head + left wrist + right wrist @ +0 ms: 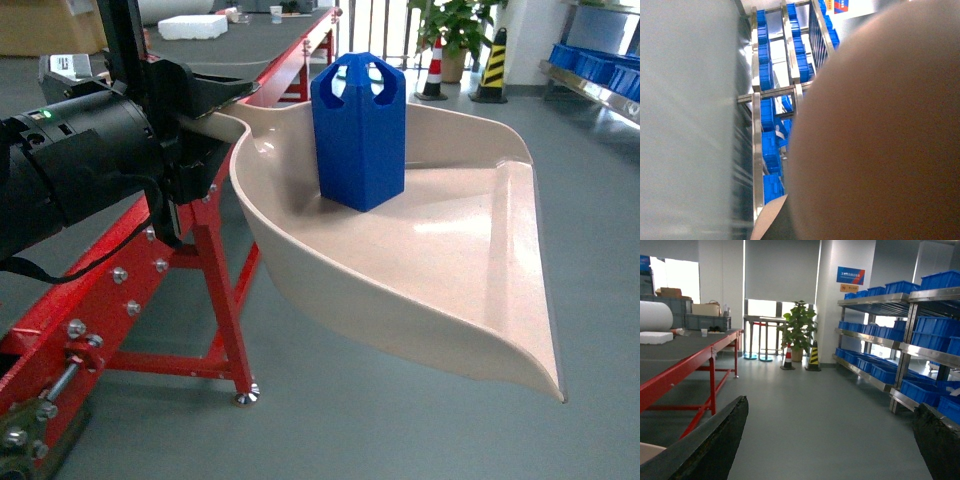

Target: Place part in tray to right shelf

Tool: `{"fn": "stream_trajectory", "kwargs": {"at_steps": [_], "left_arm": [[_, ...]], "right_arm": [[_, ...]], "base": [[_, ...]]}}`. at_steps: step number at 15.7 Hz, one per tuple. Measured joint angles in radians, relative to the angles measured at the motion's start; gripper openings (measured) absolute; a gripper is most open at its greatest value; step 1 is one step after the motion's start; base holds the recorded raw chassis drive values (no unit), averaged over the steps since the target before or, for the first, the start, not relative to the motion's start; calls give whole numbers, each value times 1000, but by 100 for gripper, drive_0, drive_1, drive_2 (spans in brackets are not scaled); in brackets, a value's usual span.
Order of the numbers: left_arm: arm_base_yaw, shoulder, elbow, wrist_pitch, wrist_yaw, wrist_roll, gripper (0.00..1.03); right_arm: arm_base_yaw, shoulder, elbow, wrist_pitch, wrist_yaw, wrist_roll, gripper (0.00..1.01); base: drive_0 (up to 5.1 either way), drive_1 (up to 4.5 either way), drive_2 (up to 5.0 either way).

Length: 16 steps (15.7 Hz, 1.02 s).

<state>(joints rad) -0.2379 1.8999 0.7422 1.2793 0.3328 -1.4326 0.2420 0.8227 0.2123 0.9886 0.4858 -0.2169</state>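
Observation:
A blue hollow part [360, 130] stands upright at the back of a beige scoop-shaped tray [480, 330] that hangs in the air over the floor. My left gripper [205, 120] is shut on the tray's handle at the left, its fingers mostly hidden by the black arm. In the left wrist view the tray [880, 140] is a blurred brown mass filling the right side. My right gripper [830, 405] is open, its dark fingers [715, 445] wide apart with only floor between them. The steel shelf [900, 300] with blue bins stands to the right.
A red-framed conveyor table [150, 290] runs along the left, with a white foam block [192, 27] on it. Striped cones [490, 65] and a potted plant [799, 327] stand at the far end. The shelf [600, 70] edges the grey floor on the right.

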Motion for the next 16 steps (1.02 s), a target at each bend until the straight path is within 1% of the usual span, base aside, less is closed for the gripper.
{"fn": "stream_trajectory", "kwargs": {"at_steps": [16], "left_arm": [[-1,0,0,1,0,-1,13]], "right_arm": [[0,0,0,3,0,1,98]], "base": [[503,-238,-238]]}}
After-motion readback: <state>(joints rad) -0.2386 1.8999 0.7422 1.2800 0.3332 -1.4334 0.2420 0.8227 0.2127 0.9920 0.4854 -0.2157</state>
